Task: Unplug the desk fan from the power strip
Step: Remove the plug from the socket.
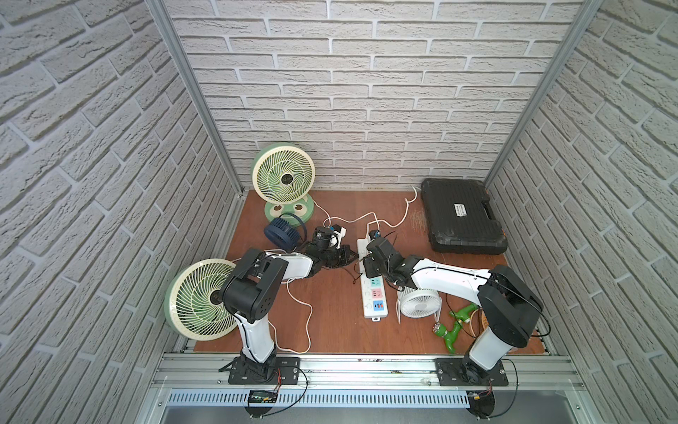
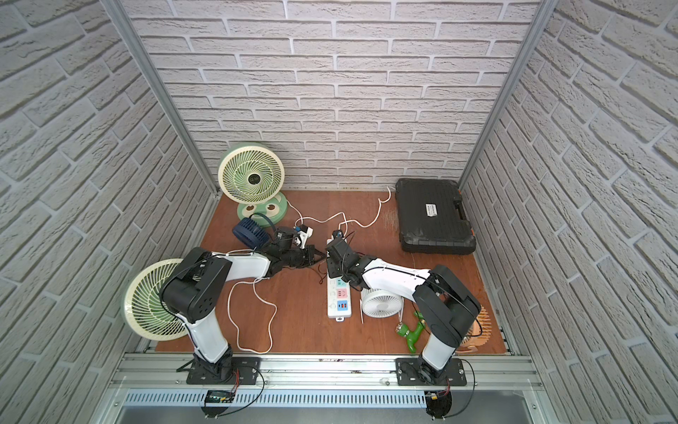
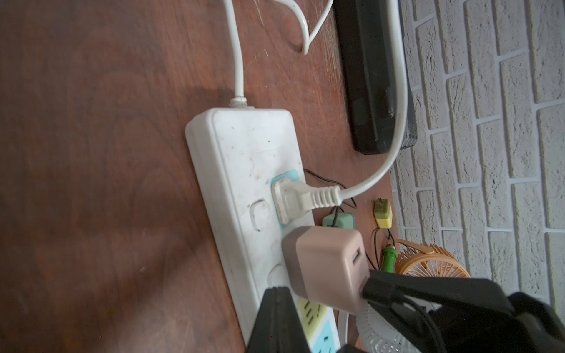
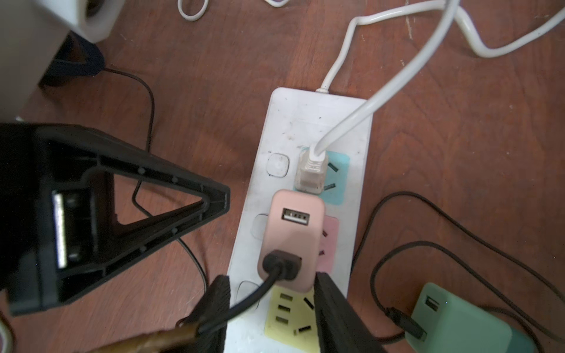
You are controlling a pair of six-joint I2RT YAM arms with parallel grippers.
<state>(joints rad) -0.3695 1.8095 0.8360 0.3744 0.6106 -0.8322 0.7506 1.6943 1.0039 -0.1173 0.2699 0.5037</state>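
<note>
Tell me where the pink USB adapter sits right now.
In the right wrist view the pink USB adapter stands plugged into the power strip, beside the white plug in the blue socket, with the right gripper straddling its cabled end.

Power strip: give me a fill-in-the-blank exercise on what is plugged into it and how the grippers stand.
The white plug sits in the power strip's ____ socket. The black cable runs into the ____ adapter. The bare socket between the right gripper's jaws is ____. The left gripper, beside the strip, has its jaws ____.
Missing: blue; pink; yellow; shut.
</note>
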